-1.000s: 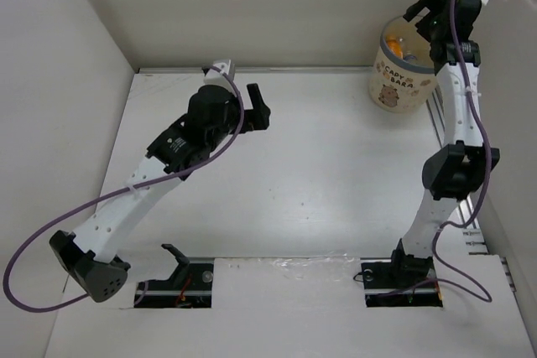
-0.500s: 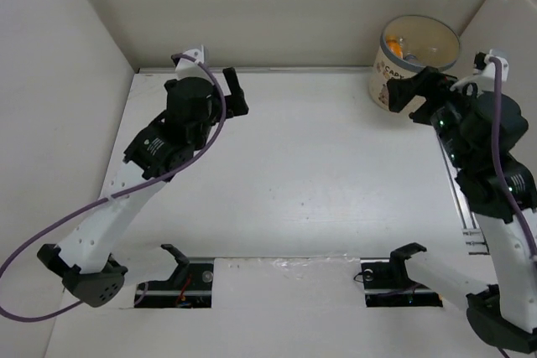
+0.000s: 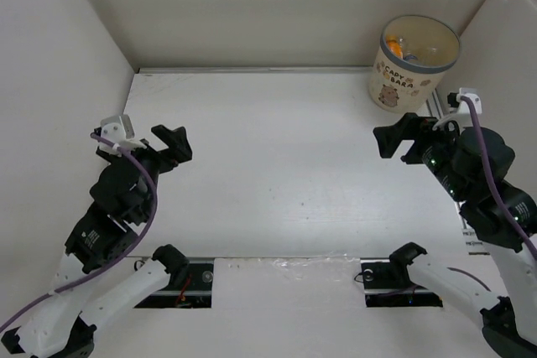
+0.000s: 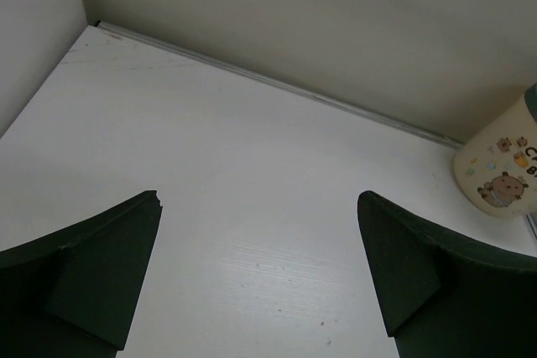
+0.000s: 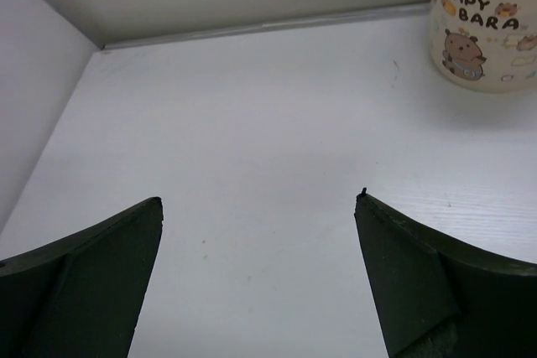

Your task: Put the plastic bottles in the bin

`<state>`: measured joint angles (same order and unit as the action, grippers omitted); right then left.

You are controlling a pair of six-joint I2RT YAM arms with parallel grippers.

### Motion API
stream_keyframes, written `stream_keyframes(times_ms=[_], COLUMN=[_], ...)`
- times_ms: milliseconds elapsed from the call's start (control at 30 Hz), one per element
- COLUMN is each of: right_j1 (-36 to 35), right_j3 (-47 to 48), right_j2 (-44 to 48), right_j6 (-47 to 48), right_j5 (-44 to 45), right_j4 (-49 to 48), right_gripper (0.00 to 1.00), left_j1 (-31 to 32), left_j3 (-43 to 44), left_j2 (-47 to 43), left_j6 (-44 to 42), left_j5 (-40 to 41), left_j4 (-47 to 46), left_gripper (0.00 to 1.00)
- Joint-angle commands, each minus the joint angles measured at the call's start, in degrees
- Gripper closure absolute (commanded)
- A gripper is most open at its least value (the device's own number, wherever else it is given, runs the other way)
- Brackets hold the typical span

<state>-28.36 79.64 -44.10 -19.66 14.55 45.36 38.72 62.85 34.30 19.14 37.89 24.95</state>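
Bottles [image 3: 401, 46] lie inside the bin [image 3: 403, 86], which stands upright in the far right corner of the counter [image 3: 285, 165]; only scraps of orange and clear greyish-blue show below its rim, so I cannot count whether all 6 are in. No bottle shows on the counter in any of the 3 views. The left pincer [image 4: 258, 199] is spread wide with nothing between its fingers, and the right pincer [image 5: 258, 200] is likewise spread and carries nothing. The job looks finished or close to it. The main risk now is the right arm: it sits nearest the bin, and a careless swing of its elbow or its trailing purple cable [image 3: 495, 199] could catch the tub's wall and tip the light paper thing, spilling what went in. Compared with 1 second ago, the right arm no longer reaches over the bin's mouth and the left arm no longer stretches toward the far wall; both have folded back toward the near edge, while the bin has stayed put.
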Motion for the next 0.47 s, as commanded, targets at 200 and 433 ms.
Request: stream_keyframes(times_ms=[200,433], right_j1=[-3.28,-3.80], right_j3=[-3.08,-2.56], right_j2=[1.21,0.68], right_j6=[1.03,1.03], right_j5=[2.94,3.56], right_j4=[0.60,0.60], right_gripper=[0.00,0.00], left_j1=[-0.22,-0.22], left_j3=[-3.61,-3.61], left_j2=[-0.56,0.59], left_j6=[0.63,1.17], left_j5=[4.83,4.30], left_j4=[-4.47,-3.94], left_gripper=[0.00,0.00])
